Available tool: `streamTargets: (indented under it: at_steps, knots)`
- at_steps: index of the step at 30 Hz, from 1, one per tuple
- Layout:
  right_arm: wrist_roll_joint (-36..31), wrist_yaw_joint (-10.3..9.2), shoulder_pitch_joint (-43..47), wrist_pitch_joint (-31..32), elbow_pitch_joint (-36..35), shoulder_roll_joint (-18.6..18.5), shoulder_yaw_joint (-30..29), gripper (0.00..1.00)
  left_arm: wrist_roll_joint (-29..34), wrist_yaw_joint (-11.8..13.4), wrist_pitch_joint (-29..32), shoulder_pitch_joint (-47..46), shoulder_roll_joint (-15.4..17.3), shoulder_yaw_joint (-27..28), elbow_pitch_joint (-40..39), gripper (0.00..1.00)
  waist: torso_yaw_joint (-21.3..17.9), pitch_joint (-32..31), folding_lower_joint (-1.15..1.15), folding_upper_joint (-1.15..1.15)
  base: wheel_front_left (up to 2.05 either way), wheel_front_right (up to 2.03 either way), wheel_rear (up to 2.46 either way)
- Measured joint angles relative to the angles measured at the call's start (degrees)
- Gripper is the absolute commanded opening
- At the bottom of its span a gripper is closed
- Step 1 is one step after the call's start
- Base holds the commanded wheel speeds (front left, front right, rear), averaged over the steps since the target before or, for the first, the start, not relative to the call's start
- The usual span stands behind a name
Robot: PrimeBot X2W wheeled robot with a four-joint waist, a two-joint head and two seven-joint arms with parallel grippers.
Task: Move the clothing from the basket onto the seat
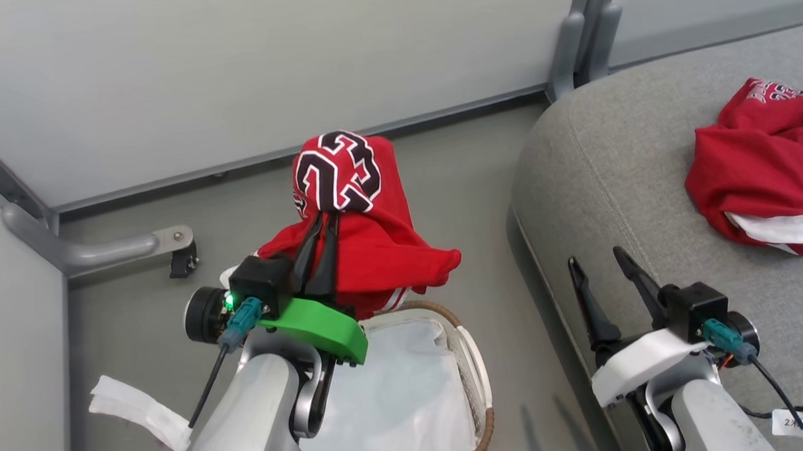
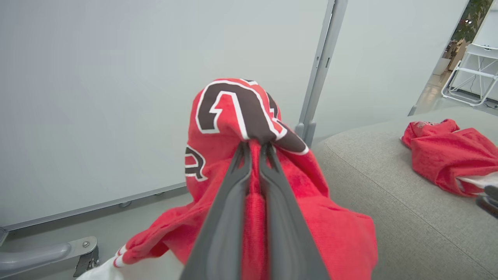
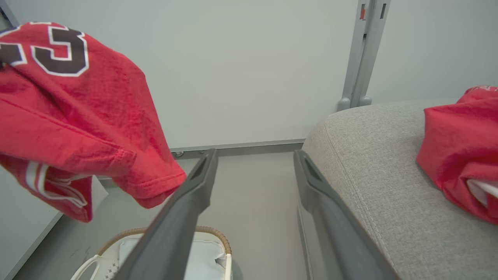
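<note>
My left gripper (image 1: pixel 324 218) is shut on a red garment with a black-and-white 23 (image 1: pixel 361 207), which hangs lifted above the basket (image 1: pixel 469 356). In the left wrist view the gripper (image 2: pixel 255 147) pinches a fold of that red garment (image 2: pixel 241 163) between its dark fingers. A second red garment (image 1: pixel 760 166) with white trim lies crumpled on the grey seat (image 1: pixel 613 171) at the right. My right gripper (image 1: pixel 596 259) stands open over the seat's near edge with nothing between its fingers; in its own view the gripper (image 3: pixel 255 155) points at the floor beside the seat (image 3: pixel 373 163).
The basket's white cloth liner (image 1: pixel 394 392) shows inside the woven rim. Pale partition walls (image 1: pixel 269 70) with grey posts (image 1: pixel 572 39) and a grey foot with a castor (image 1: pixel 175 250) close off the floor behind. A white strip (image 1: pixel 137 408) hangs by my left forearm.
</note>
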Motion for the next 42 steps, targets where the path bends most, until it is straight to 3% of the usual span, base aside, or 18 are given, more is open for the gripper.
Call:
streamTargets:
  at_steps: [8,15,20,26,42]
  knots:
    - [0.00,0.00,2.67,0.00,1.20,0.09,2.11,1.00,-0.31,0.55,0.00,0.46,-0.01,0.97,-6.24,0.00,1.20,-3.24,0.00,0.00,0.00,0.00,0.00]
    - [-2.12,0.00,2.69,0.00,1.80,-1.96,9.65,1.00,-0.58,0.73,0.00,0.80,-0.01,0.24,-7.84,0.00,2.59,-3.69,0.00,0.00,0.00,0.00,0.00]
    - [-4.44,0.00,-2.54,0.00,2.60,-3.55,16.80,1.00,-1.23,0.73,0.00,0.79,-0.01,-0.87,-7.83,0.00,3.68,-3.20,0.00,0.00,0.00,0.00,0.00]
    - [-6.75,0.00,-9.27,0.00,4.04,-2.76,21.70,1.00,-2.20,0.78,0.00,0.68,-0.01,-2.47,-7.37,0.00,5.15,-2.57,0.00,0.00,0.00,0.00,0.00]
    - [-8.16,0.00,-17.33,0.00,15.75,0.66,24.66,1.00,-4.72,1.01,0.00,-1.38,-0.01,-9.81,-7.43,0.00,9.76,-1.42,0.00,0.00,0.00,0.00,0.00]
